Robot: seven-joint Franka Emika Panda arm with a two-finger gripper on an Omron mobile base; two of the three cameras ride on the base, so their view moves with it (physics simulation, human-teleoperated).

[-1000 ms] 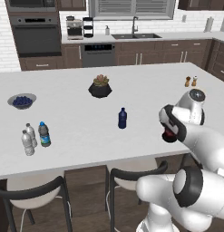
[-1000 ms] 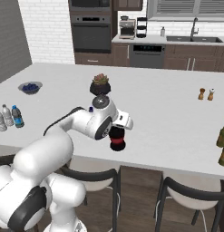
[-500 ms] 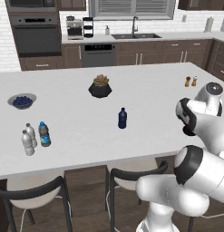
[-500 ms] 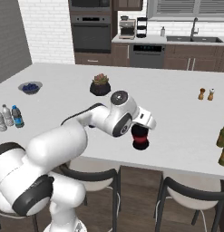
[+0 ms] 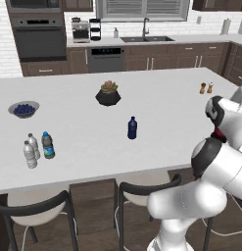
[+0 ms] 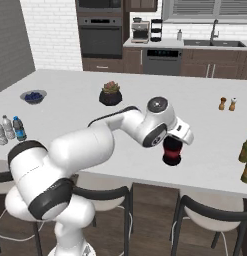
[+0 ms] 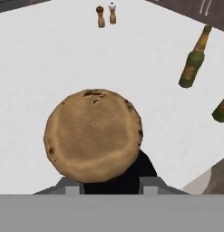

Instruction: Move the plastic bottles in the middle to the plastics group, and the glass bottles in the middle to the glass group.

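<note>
Over the island counter: the arm reached out to the right, carrying a load above the white top (image 6: 205,125).
Gripper: the gripper (image 6: 173,141) was closed around the body of the dark glass bottle (image 6: 171,151), jaws fairly wide, bottle hanging upright beneath the hand.
Glass bottle: dark body with a red band, held over the counter's near edge in the right base view; in the hand view its round brownish top (image 7: 93,133) sat right in front of the fingertips.
Glass group: two green-brown bottles (image 6: 245,150) stood at the counter's right end, well apart from the carried bottle; in the hand view one of them (image 7: 194,58) leaned across the upper right.
Dark blue bottle: the slim one (image 5: 132,128) stood upright alone mid-counter.
Plastics group: two clear white-capped bottles (image 5: 30,151) stood at the left end, with the blue-labelled bottle (image 5: 47,145) just beside them.
Also on the counter: a potted plant (image 5: 108,93), a bowl of blueberries (image 5: 24,109), and salt and pepper shakers (image 5: 206,87) far right.
</note>
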